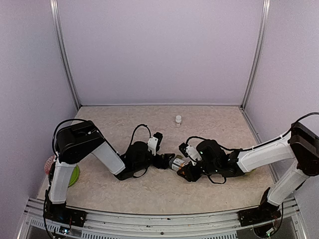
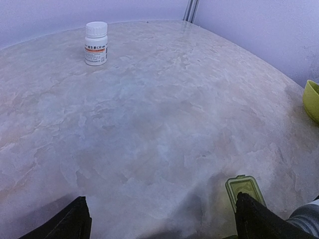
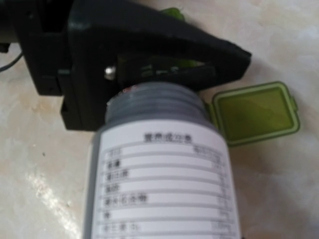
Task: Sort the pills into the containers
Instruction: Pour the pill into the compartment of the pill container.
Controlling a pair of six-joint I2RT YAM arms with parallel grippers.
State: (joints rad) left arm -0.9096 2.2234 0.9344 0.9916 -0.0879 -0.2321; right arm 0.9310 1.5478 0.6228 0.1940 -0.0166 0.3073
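Note:
The olive-green pill box (image 3: 172, 63) lies mid-table, mostly hidden under one black finger (image 3: 149, 45) of my left gripper. One flip lid (image 3: 254, 113) is open; it also shows in the left wrist view (image 2: 242, 188) beside the right finger (image 2: 256, 219). My left gripper (image 2: 162, 211) is open wide, with bare table between its fingers; the top view shows it (image 1: 163, 160) at the centre. My right gripper (image 1: 183, 168) is shut on a grey pill bottle (image 3: 159, 169) with a white label, lying tilted, its mouth against the pill box. No loose pills show.
A small white capped bottle (image 1: 178, 119) stands upright at the back middle, also in the left wrist view (image 2: 95, 43). A lime-green bowl (image 1: 74, 175) sits behind the left arm's base. A lime-green rim (image 2: 312, 101) shows at the right edge of the left wrist view.

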